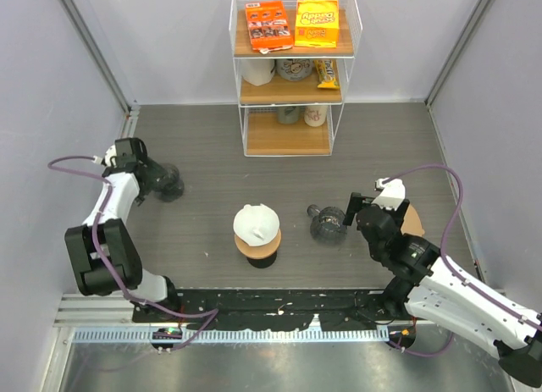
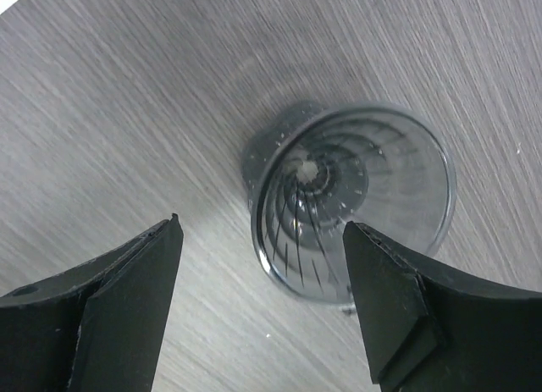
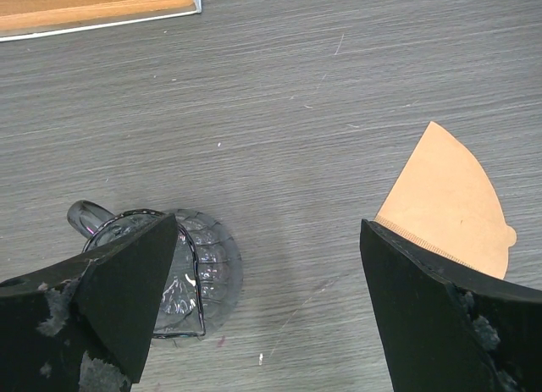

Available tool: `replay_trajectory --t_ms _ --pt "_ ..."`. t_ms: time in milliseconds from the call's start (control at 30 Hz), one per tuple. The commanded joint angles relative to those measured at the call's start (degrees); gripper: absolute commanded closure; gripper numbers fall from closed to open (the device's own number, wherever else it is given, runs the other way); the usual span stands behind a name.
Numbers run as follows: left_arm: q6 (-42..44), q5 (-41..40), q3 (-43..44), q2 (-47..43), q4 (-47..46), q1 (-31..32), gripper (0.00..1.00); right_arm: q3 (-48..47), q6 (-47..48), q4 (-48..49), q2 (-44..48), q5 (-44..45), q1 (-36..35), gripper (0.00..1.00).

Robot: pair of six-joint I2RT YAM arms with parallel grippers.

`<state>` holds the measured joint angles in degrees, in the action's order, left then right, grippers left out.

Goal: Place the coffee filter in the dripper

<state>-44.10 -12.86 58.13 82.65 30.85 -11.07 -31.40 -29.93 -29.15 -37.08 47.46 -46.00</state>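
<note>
Not started: brown filter [image 3: 453, 201] lay flat just right of glass dripper [image 3: 174, 269], not in it. Right gripper [image 3: 268, 231] wide open, empty, hovered between them. Left gripper [image 2: 262, 227] open, empty, well left of glass dripper.

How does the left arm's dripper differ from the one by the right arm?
The left dripper shows no handle; the right dripper has a loop handle. The left dripper sits alone at far left; the right dripper sits near the brown filter. Both are dark, ribbed, see-through.
</note>
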Motion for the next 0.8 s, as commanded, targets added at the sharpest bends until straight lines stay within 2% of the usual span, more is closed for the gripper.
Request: replay_trajectory --t_ms 0,133,233,367,433,633,767 --pt "-0.82 4.68 2.34 3.03 -7.28 -2.29 0.18 -2.18 -0.83 0.85 0.78 1.14 0.29 0.05" --pt "-1.08 5.21 3.65 6.37 -8.00 -2.38 0.25 -2.18 -0.92 0.85 0.61 0.97 0.29 0.05" --pt "-1.52 5.65 4.36 8.57 -8.70 -2.46 0.36 -2.18 -1.18 0.67 0.69 0.97 0.21 0.04" --pt "-1.17 5.66 6.11 10.07 -7.30 -2.38 0.55 -2.35 -1.44 0.23 0.69 0.79 0.29 0.05" --pt "-1.17 5.13 6.99 10.60 -6.16 -2.46 0.68 -2.53 -1.18 -0.03 0.61 0.88 0.21 0.05" --pt "-1.52 5.04 7.70 10.51 -4.75 -2.46 1.00 -3.67 -0.92 -1.09 0.96 0.97 0.29 0.04" --pt "-0.99 7.58 7.97 8.76 -4.83 -2.38 1.00 -4.11 -0.48 -1.18 1.40 0.53 0.21 0.05"
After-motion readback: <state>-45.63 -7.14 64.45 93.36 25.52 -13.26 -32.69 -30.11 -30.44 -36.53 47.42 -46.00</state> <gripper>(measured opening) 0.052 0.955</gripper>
